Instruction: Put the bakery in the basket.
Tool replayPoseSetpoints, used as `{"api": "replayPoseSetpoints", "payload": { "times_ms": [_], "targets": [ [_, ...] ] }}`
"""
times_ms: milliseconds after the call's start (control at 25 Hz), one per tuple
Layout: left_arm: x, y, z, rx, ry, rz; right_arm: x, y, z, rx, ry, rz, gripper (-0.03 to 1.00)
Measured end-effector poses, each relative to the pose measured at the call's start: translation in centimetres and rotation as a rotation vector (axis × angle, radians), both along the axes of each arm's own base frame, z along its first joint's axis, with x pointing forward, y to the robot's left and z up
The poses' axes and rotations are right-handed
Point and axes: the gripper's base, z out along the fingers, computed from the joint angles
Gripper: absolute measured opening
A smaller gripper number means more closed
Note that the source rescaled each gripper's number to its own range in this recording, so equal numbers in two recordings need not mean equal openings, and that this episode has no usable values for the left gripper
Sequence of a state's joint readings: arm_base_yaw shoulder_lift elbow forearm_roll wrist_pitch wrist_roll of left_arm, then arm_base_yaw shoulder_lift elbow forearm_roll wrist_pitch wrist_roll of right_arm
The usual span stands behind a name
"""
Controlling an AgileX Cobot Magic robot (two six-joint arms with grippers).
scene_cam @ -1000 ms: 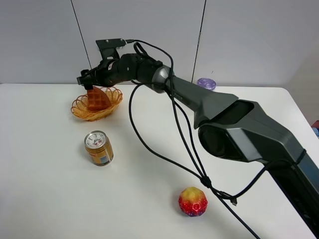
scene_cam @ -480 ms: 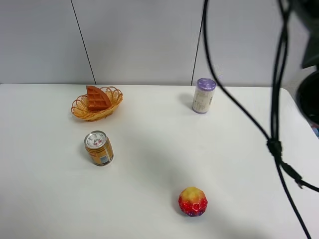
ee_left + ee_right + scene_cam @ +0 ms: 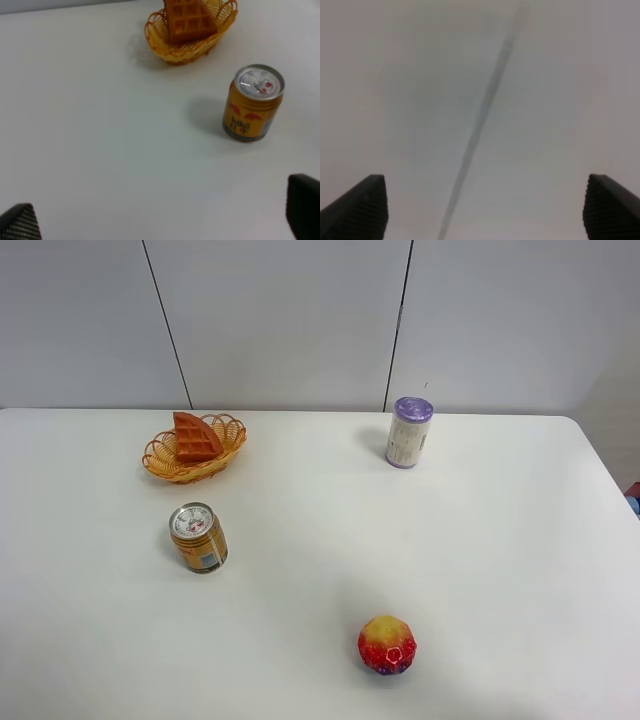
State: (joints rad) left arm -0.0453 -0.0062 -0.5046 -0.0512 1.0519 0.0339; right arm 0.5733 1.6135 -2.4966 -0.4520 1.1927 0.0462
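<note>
The orange-brown waffle wedge point(image 3: 196, 437) lies in the woven wicker basket point(image 3: 160, 461) at the back left of the table. It also shows in the left wrist view point(image 3: 189, 21), inside the basket point(image 3: 155, 37). My left gripper point(image 3: 160, 222) is open and empty, well short of the basket, with only its fingertips point(image 3: 20, 222) showing. My right gripper point(image 3: 482, 207) is open and empty, facing a blurred grey wall with a dark seam. Neither arm shows in the exterior high view.
A gold drink can point(image 3: 198, 537) stands in front of the basket, also in the left wrist view point(image 3: 252, 102). A purple-lidded canister point(image 3: 408, 432) stands at the back centre. A red-and-yellow ball point(image 3: 387, 644) lies near the front edge.
The right arm let go of the waffle over the basket and withdrew out of the exterior view. The waffle now rests in the basket, and the canister the arm hid is in view.
</note>
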Motion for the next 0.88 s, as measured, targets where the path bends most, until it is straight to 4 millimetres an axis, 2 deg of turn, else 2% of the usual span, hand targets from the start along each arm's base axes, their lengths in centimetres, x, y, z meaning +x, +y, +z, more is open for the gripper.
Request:
{"api": "replayPoseSetpoints", "payload": {
  "times_ms": [160,240,360,480,600,720,880],
  "targets": [
    [0.0,0.0,0.0,0.000,0.000,0.000,-4.5,-4.1,1.8,-0.037,-0.075,-0.113,0.52],
    [0.0,0.0,0.0,0.000,0.000,0.000,-6.1,-5.8,1.5,-0.064,-0.067,-0.158,0.52],
    [0.0,0.0,0.0,0.000,0.000,0.000,-7.9,-8.8,-0.7,-0.102,0.009,-0.258,0.52],
    [0.0,0.0,0.0,0.000,0.000,0.000,-9.8,-10.9,-5.5,-0.103,0.161,-0.330,0.52],
    [0.0,0.0,0.0,0.000,0.000,0.000,-13.6,-12.1,-11.3,-0.052,0.282,-0.345,0.52],
    [0.0,0.0,0.0,0.000,0.000,0.000,-17.4,-12.7,-17.4,0.057,0.368,-0.382,0.52],
    [0.0,0.0,0.0,0.000,0.000,0.000,-20.3,-12.4,-25.1,0.165,0.448,-0.394,0.52]
  ]
}}
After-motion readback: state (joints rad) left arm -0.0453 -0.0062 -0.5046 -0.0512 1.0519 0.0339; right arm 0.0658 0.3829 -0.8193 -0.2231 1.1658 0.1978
